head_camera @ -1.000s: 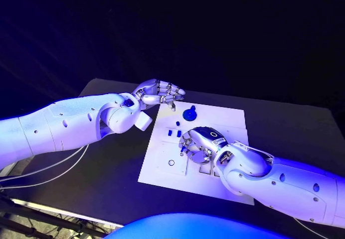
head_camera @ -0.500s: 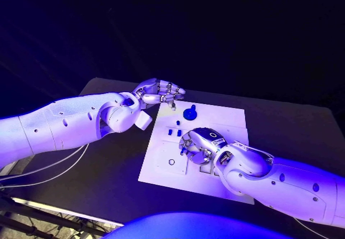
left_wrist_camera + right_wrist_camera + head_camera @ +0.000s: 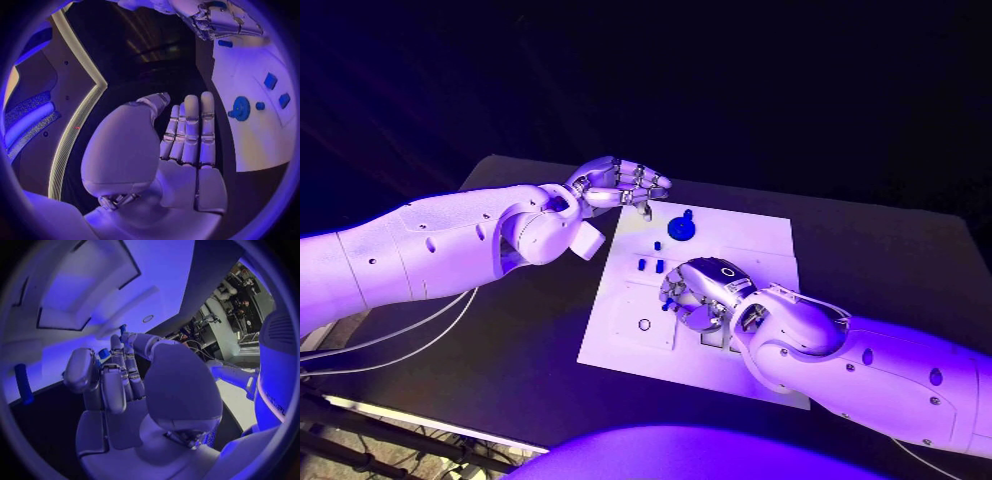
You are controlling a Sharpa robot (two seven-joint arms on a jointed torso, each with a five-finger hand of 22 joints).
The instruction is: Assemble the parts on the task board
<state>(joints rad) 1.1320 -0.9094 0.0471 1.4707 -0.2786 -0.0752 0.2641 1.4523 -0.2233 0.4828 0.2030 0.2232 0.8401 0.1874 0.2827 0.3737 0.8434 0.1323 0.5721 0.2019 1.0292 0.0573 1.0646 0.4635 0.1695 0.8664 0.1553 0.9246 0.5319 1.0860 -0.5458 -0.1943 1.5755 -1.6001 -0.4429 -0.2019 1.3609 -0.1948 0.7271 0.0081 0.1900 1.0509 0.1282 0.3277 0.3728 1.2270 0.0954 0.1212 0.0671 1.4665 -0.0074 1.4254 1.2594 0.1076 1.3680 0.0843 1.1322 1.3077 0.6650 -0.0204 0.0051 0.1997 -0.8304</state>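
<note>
Right robot hand is over the middle of the task board, palm down, fingers curled in. Right wrist view: a small blue part sits pinched at the fingertips, just above the white plate. The head view gives only a hint of blue under those fingers, so the grasp is read from the wrist camera.

Left robot hand hovers off the far left corner of the task board, over the black surface. Left wrist view: fingers are straight and side by side, thumb alongside, palm bare; the hand is released and touches nothing.

Parts on the board, head view: a round blue gear-like part near the far edge, a tiny blue piece just nearer than it, and two small blue blocks side by side, just left of the right robot hand. A small ring mark lies near the board's left edge.

The left wrist view shows the gear-like part with a small round blue piece beside it, and two blue blocks further along the plate. The right wrist view shows a blue bar at the plate's edge and sunken recesses in the plate.

The right forearm crosses the board's right edge.
</note>
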